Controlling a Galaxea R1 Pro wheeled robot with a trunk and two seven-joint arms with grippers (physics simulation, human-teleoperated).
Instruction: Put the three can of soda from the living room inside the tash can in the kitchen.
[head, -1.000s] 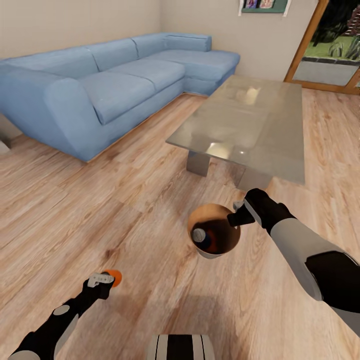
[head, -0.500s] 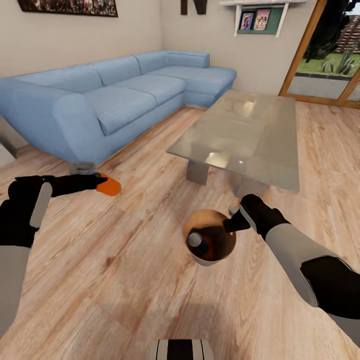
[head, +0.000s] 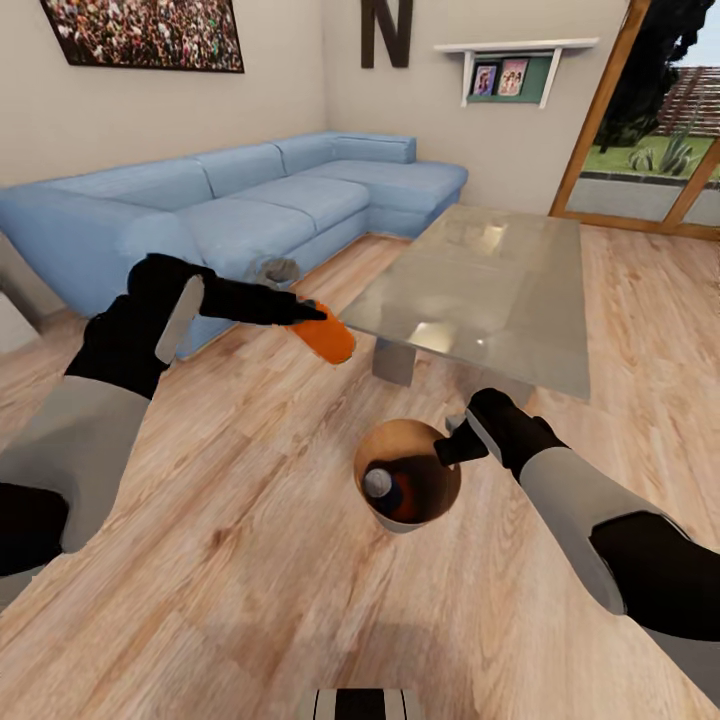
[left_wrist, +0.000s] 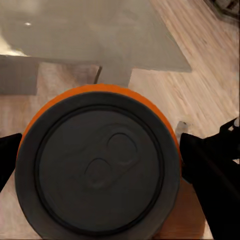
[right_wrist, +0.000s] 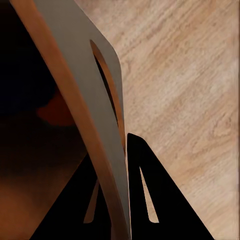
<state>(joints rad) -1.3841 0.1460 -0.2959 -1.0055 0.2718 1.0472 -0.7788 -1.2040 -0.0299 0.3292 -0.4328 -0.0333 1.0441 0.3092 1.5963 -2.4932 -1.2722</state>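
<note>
An orange soda can (head: 327, 340) hangs tilted above the floor. Below it stands the upright trash can (head: 385, 517), with two cans (head: 392, 492) inside.

A living room had a pale wood floor (head: 230, 560), a long blue corner sofa (head: 250, 215), a low glass table (head: 480, 285), beige walls bearing a crowd picture (head: 145, 33), a black letter N (head: 386, 32) and a shelf (head: 515, 48)

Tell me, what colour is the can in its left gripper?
Orange can, with a grey top; the head view shows it best.
</note>
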